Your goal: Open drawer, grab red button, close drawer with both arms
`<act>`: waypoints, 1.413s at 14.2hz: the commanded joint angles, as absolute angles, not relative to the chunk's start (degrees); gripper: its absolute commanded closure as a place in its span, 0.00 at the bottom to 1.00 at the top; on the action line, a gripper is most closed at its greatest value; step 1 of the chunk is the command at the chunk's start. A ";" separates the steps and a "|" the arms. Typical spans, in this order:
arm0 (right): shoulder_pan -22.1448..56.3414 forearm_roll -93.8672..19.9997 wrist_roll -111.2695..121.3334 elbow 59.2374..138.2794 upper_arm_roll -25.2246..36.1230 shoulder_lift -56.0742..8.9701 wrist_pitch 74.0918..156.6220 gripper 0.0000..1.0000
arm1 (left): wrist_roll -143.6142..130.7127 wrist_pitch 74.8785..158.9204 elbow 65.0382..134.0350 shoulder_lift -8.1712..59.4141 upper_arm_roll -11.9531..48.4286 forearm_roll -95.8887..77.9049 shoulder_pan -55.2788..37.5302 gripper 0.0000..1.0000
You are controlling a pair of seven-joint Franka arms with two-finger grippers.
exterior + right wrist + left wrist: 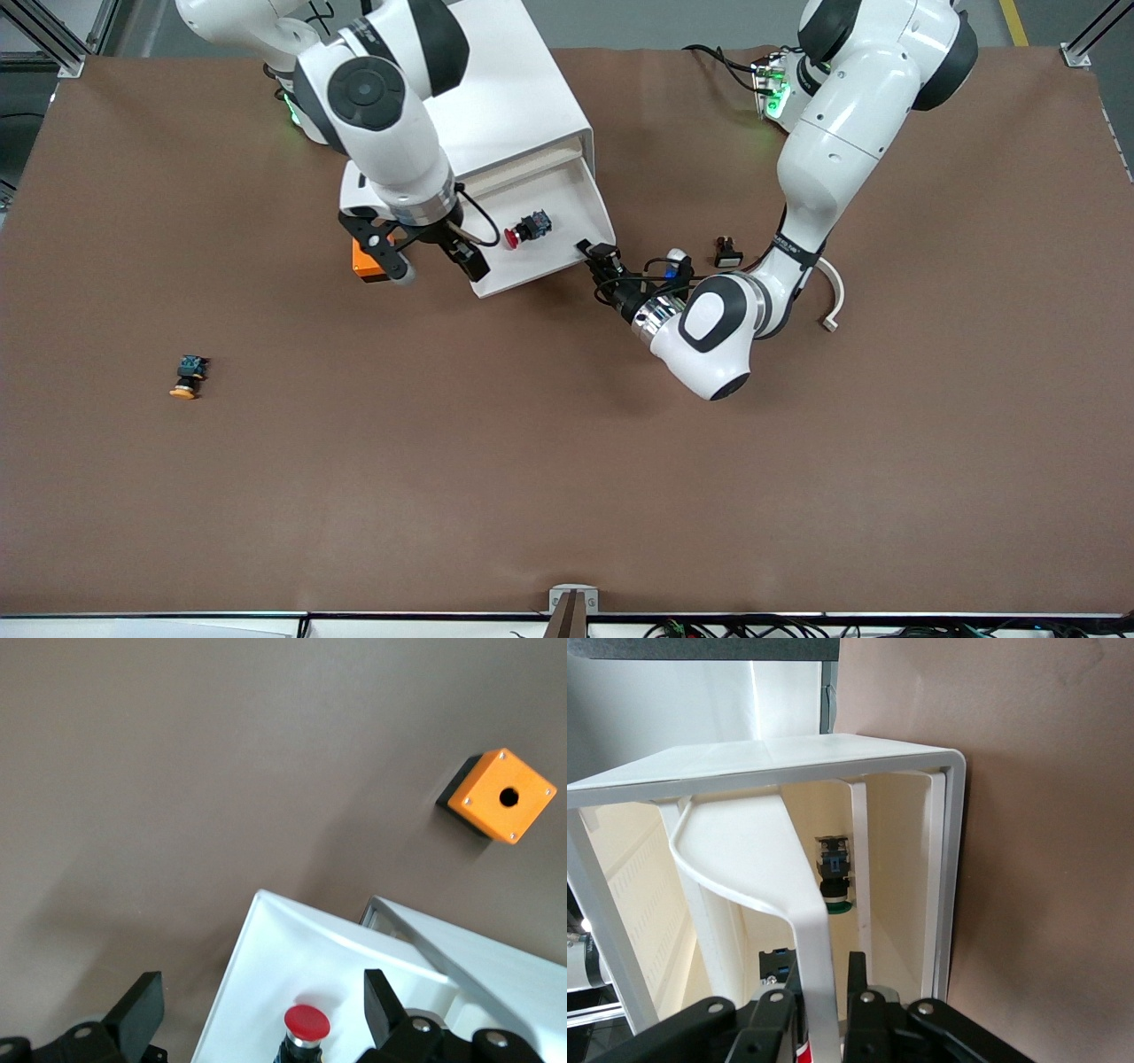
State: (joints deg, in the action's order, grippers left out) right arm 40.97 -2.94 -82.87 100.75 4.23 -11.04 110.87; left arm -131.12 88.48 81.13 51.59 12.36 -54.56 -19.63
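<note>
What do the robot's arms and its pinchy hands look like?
Both arms are big, smooth and white, built from rounded tube-like segments with black bands at the joints and a silver ring at each wrist. The right gripper and the left gripper are black with two flat fingers each. Thin black cables loop around the wrists, and green lights glow at the bases.

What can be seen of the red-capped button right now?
The button is tiny, with a round, glossy red cap and a black-and-blue body, plastic by its look. It lies on its side on the floor of the pulled-out white drawer, cap toward the right arm's end of the table. Nothing grips it: the right gripper hangs over it with jaws open, astride the cap in the right wrist view.
</note>
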 commanded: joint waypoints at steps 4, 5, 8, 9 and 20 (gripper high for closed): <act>47.45 -3.08 -91.84 100.99 4.83 -15.81 116.53 0.00 | -129.73 90.62 80.42 52.65 12.04 -54.49 -18.90 0.55; 48.33 -2.99 -92.54 100.99 4.83 -16.60 116.89 0.00 | -129.47 90.62 80.33 52.56 12.22 -54.49 -18.81 0.32; 50.18 -2.46 -93.07 100.99 4.83 -17.75 116.89 0.00 | -126.75 89.92 77.62 52.38 12.83 -54.32 -18.90 0.00; 50.36 -2.37 -93.51 100.99 4.83 -17.93 116.89 0.00 | -126.13 89.65 77.00 52.38 12.92 -54.23 -18.90 0.00; 54.66 -2.55 -96.33 101.16 4.75 -20.39 114.08 0.00 | -86.00 81.65 67.24 49.49 12.22 -45.01 -18.81 0.00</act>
State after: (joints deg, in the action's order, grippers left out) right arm 53.29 -2.93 -95.13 101.28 4.28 -20.44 114.90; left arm -92.79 82.63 68.29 51.08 12.40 -48.02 -18.93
